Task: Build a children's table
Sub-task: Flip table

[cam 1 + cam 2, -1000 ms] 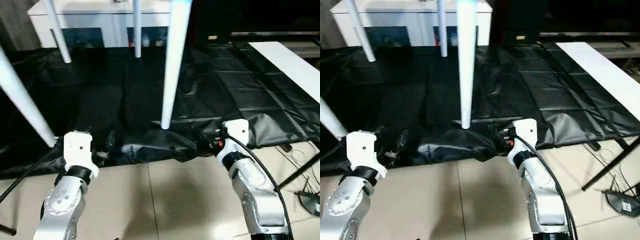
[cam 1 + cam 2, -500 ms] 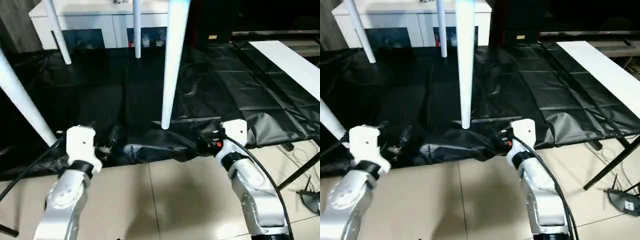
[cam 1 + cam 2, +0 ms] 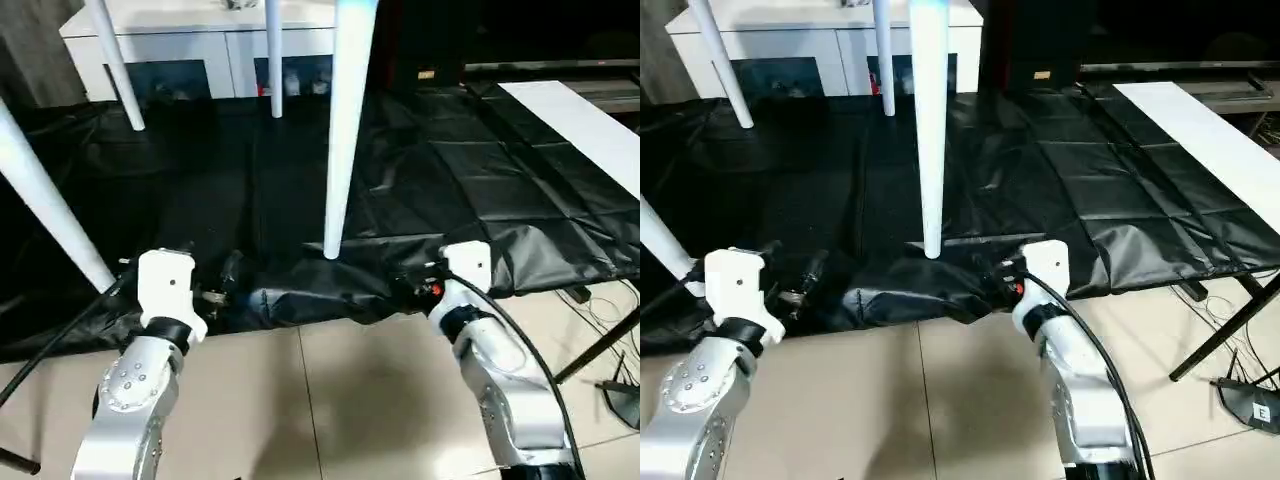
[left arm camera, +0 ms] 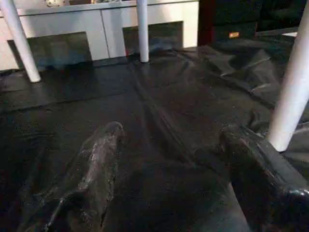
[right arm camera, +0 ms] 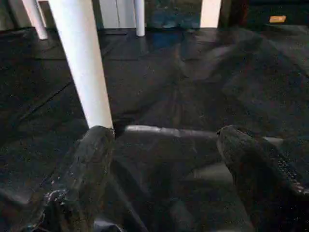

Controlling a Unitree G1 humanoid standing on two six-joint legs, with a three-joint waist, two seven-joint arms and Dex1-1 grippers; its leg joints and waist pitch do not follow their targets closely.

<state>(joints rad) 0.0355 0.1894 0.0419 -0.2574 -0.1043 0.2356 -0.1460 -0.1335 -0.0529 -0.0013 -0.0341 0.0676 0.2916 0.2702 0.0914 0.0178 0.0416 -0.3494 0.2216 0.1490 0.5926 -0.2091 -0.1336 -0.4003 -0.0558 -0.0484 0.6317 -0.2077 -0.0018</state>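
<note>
- You are looking at the children's table with its four white tapered legs standing on the black-covered work table (image 3: 480, 180); the tabletop lies out of view above.
- The nearest leg (image 3: 345, 130) is a smooth white tube narrowing to a rounded foot, which rests on the black cover near its front edge, between your two grippers.
- A second leg (image 3: 45, 195) slants down at your left, its foot just beside the left wrist.
- Two more legs (image 3: 118, 62) (image 3: 274, 58) stand at the far side, in front of the white cabinet (image 3: 200, 40).
- Your left gripper (image 4: 169, 183) has its black fingers spread wide over the cover, holding nothing.
- Your right gripper (image 5: 164, 183) is likewise spread and empty, one finger (image 5: 89, 169) just beside the nearest leg's foot.
</note>
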